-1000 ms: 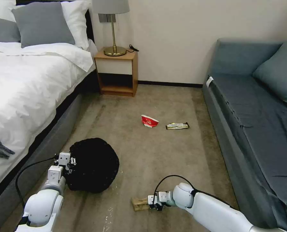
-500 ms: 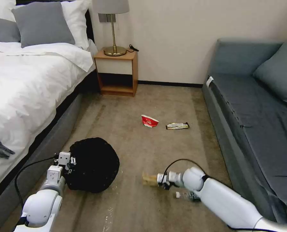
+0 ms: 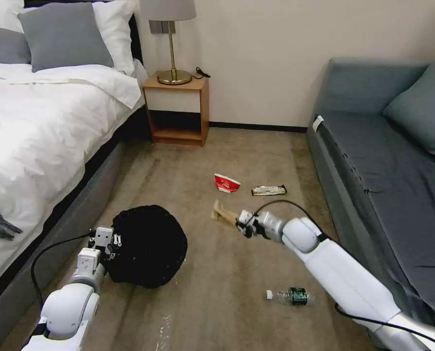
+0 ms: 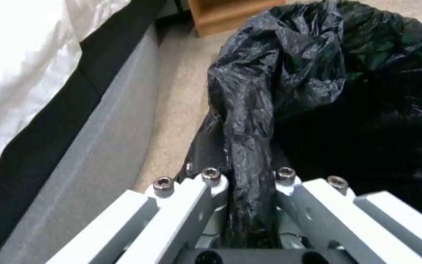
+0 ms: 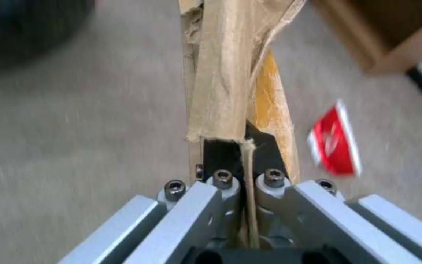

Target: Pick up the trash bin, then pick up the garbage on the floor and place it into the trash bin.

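Note:
The trash bin (image 3: 149, 246), wrapped in a crinkly black bag (image 4: 289, 91), is at the lower left of the head view beside the bed. My left gripper (image 3: 111, 243) is shut on a fold of that bag at the bin's rim. My right gripper (image 3: 242, 224) is shut on the crumpled brown paper bag (image 3: 222, 212) (image 5: 225, 73), holding it in the air to the right of the bin. On the carpet beyond lie a crushed red-and-white cup (image 3: 226, 183) (image 5: 335, 141) and a pale wrapper with dark ends (image 3: 269, 190). A clear green-labelled bottle (image 3: 290, 295) lies on the carpet under my right arm.
A bed (image 3: 37, 131) runs along the left and a grey sofa (image 3: 388, 185) along the right, with a carpet strip between. A wooden nightstand (image 3: 177, 109) with a lamp (image 3: 171, 44) stands against the far wall.
My right arm has lifted the brown paper bag off the floor and carried it forward and up, uncovering the bottle. The bin and left gripper shifted slightly right.

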Robot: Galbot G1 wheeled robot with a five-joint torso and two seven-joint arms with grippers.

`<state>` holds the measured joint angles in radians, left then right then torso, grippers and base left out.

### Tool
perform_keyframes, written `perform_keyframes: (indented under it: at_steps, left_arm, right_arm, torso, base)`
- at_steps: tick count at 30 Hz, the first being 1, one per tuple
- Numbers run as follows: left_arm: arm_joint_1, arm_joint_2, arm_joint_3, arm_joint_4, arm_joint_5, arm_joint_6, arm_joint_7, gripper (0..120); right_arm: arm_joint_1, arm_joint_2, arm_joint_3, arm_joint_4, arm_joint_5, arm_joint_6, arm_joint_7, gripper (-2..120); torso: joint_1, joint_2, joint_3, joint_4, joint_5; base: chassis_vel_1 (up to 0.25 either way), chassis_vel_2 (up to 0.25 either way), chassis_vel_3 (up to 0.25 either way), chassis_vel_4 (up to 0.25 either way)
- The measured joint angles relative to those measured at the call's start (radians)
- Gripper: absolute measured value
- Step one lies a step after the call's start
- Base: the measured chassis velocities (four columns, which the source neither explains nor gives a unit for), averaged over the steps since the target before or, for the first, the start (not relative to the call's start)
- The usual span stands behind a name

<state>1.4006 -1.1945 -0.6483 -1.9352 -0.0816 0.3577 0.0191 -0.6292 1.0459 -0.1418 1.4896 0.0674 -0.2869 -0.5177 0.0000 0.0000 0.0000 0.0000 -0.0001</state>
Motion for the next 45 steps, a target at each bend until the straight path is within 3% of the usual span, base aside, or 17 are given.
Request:
perform_keyframes:
  at_steps: [5, 10, 12, 14, 19, 31, 45]
  left_arm:
    - [-0.012, 0.009, 0.002, 0.01, -0.004, 0.002, 0.001, 4]
    - [-0.03, 0.011, 0.015, 0.023, -0.01, 0.003, 0.002, 4]
    - [-0.035, 0.011, 0.019, 0.026, -0.013, 0.003, 0.002, 4]
    - [-0.057, 0.014, 0.032, 0.042, -0.021, 0.003, 0.006, 4]
    - [-0.07, 0.024, 0.039, 0.049, -0.03, 0.0, 0.009, 4]
    - [-0.009, 0.042, 0.013, -0.014, -0.078, -0.013, 0.011, 4]
    - [-0.002, 0.041, 0.019, -0.028, -0.081, -0.015, 0.012, 4]
  right_arm:
    - [0.043, 0.003, -0.053, 0.148, 0.107, -0.05, 0.02, 0]
    - [0.074, 0.081, -0.107, 0.221, 0.191, -0.093, 0.028, 0]
    - [0.08, 0.103, -0.118, 0.221, 0.202, -0.096, 0.029, 0]
    - [0.096, 0.192, -0.15, 0.187, 0.22, -0.098, 0.034, 0]
    - [0.096, 0.287, -0.184, 0.098, 0.192, -0.083, 0.041, 0]
    - [0.034, 0.337, -0.166, -0.042, 0.075, -0.031, 0.051, 0]
    - [-0.037, 0.338, -0.149, -0.064, 0.011, -0.012, 0.078, 0]
  torso:
    - [0.0, 0.0, 0.0, 0.0, -0.0002]
    - [0.0, 0.0, 0.0, 0.0001, 0.0]
    - [0.0, 0.0, 0.0, 0.0001, -0.0001]
    - [0.0, 0.0, 0.0, 0.0003, 0.0]
    - [0.0, 0.0, 0.0, 0.0001, -0.0002]
    - [0.0, 0.0, 0.0, 0.0001, 0.0]
    - [0.0, 0.0, 0.0, -0.0001, 0.0001]
  base:
    - [0.0, 0.0, 0.0, 0.0]
    - [0.0, 0.0, 0.0, 0.0]
    - [0.0, 0.0, 0.0, 0.0]
    - [0.0, 0.0, 0.0, 0.0]
    - [0.0, 0.0, 0.0, 0.0]
    - [0.0, 0.0, 0.0, 0.0]
    - [0.0, 0.0, 0.0, 0.0]
